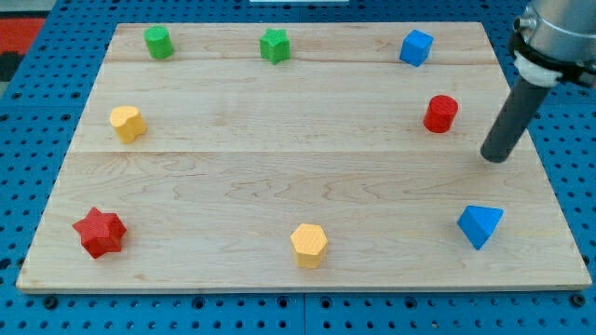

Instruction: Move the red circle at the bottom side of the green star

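Note:
The red circle (440,113) stands at the board's right side, in the upper half. The green star (274,45) sits at the top edge, near the middle, far to the left of the red circle. My tip (496,156) rests on the board to the right of and a little below the red circle, with a clear gap between them. The rod rises from the tip toward the view's top right.
A green circle (158,42) at the top left, a blue cube (416,46) at the top right, a yellow block (128,123) at the left, a red star (100,232) at the bottom left, a yellow hexagon (309,245) at the bottom middle, a blue triangle (480,224) at the bottom right.

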Tool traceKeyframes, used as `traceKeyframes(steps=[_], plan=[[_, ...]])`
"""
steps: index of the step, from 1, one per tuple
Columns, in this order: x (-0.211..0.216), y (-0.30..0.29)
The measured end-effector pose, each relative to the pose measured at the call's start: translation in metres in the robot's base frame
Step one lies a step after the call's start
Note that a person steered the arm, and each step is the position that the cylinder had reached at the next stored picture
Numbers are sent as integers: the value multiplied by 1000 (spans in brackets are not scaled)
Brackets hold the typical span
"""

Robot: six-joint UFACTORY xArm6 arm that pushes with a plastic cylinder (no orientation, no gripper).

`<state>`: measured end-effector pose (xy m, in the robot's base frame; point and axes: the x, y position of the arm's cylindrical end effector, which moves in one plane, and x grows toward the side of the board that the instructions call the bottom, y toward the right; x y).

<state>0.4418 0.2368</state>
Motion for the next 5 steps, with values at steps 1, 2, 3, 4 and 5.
traceKeyframes(steps=[1, 2, 3, 4, 5], plan=[[-29, 29], [-62, 20], [-80, -54], [-77, -59], [-59, -23]])
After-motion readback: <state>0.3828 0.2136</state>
